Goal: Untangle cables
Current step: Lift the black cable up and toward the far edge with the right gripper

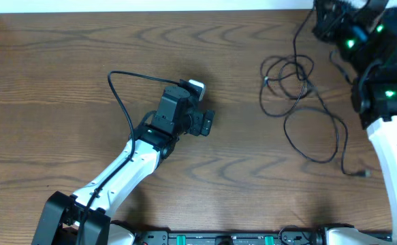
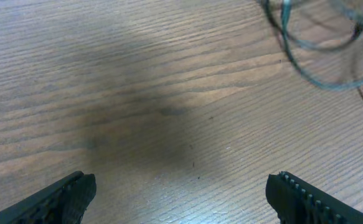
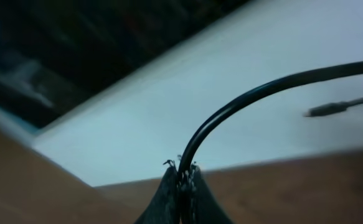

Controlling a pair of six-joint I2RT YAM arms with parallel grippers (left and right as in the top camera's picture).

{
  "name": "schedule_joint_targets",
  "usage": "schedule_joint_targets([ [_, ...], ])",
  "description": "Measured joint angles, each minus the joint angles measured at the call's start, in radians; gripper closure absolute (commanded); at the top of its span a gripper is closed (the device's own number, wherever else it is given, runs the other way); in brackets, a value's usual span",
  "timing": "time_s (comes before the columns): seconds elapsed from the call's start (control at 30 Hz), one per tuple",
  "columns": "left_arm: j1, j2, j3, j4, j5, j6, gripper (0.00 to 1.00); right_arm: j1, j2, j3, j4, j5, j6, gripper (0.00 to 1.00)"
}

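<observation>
Thin black cables point(image 1: 290, 75) lie looped and tangled on the wooden table at the right. One strand runs on through a wide loop point(image 1: 321, 136) to a small plug end point(image 1: 361, 173). Another strand rises toward the far edge. My right gripper point(image 1: 324, 20) is at the far right corner and is shut on a black cable point(image 3: 262, 90) that arcs up and to the right from its fingertips point(image 3: 181, 174). My left gripper point(image 1: 203, 122) is open and empty over bare wood point(image 2: 181, 193), left of the tangle. The cables show blurred in the left wrist view point(image 2: 318, 56). No white cable is in view.
A thicker black wire point(image 1: 120, 95) loops from the left arm over the table. The table's far edge point(image 1: 184, 8) meets a white surface. Another small plug end point(image 3: 330, 109) shows blurred in the right wrist view.
</observation>
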State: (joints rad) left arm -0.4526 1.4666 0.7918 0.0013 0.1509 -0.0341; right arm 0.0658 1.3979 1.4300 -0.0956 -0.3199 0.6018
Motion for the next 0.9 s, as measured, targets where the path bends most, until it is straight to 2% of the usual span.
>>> schedule_joint_targets([
  [0.3, 0.000, 0.000, 0.000, 0.000, 0.000, 0.000, 0.07, 0.075, 0.000, 0.235, 0.003, -0.016, -0.022, 0.99],
  [0.53, 0.000, 0.000, 0.000, 0.000, 0.000, 0.000, 0.08, 0.090, 0.000, 0.261, 0.026, -0.019, -0.023, 0.99],
  [0.67, 0.000, 0.000, 0.000, 0.000, 0.000, 0.000, 0.08, 0.090, 0.000, 0.267, 0.115, 0.003, -0.022, 0.99],
  [0.9, 0.000, 0.000, 0.000, 0.000, 0.000, 0.000, 0.07, 0.089, 0.002, 0.404, 0.149, 0.091, -0.037, 0.99],
])
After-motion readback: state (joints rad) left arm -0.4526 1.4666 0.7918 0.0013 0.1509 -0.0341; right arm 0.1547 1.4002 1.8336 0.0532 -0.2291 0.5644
